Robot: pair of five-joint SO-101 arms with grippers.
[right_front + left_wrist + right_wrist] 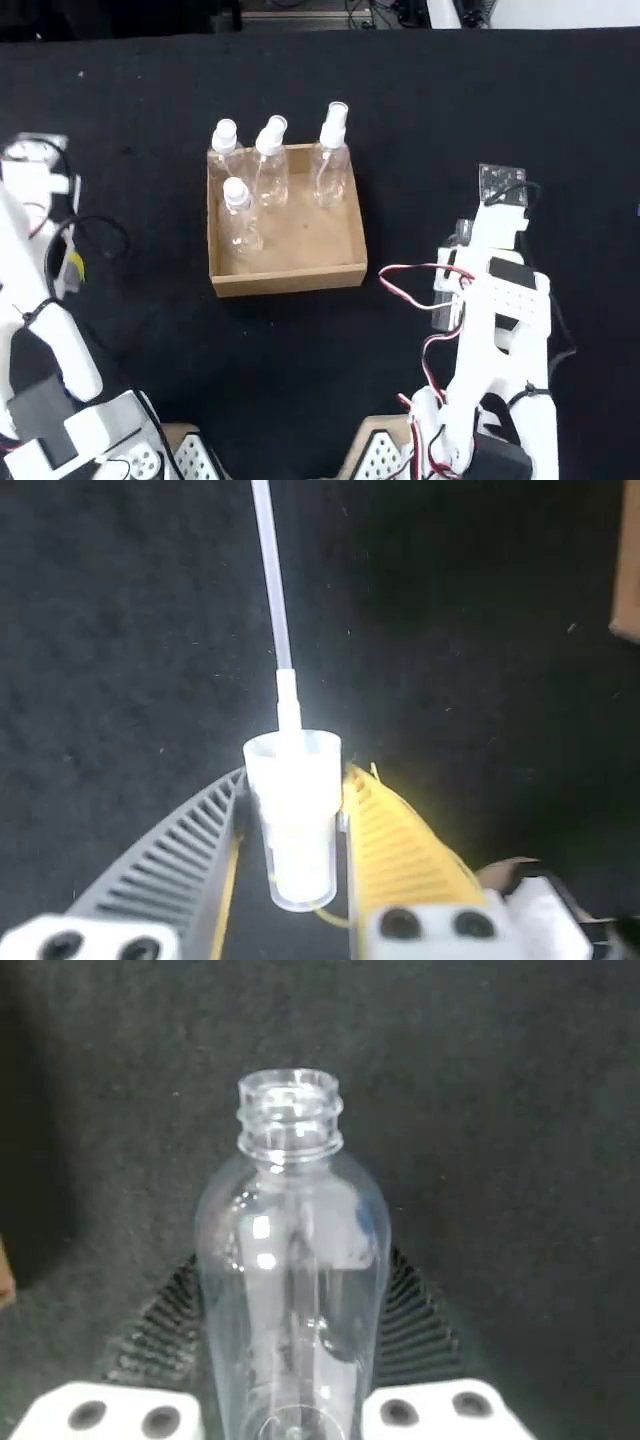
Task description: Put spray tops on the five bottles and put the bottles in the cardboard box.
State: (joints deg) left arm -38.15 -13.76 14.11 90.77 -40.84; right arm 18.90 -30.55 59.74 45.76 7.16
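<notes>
In the left wrist view my left gripper (293, 792) is shut on a white spray top (292, 830), its thin dip tube (270, 580) pointing away over the black cloth. My right gripper (295, 1305) is shut on a clear bottle (290, 1230) whose threaded neck (290, 1110) is bare. The cardboard box (290, 275) stands at the middle of the table in the high view. Several clear bottles with white spray tops stand upright in it, three along its far wall (270, 160) and one at the near left (238, 215).
The left arm (40, 300) is at the table's left edge and the right arm (500, 290) is right of the box. A black cloth (450, 110) covers the table. A corner of the box (628, 570) shows in the left wrist view.
</notes>
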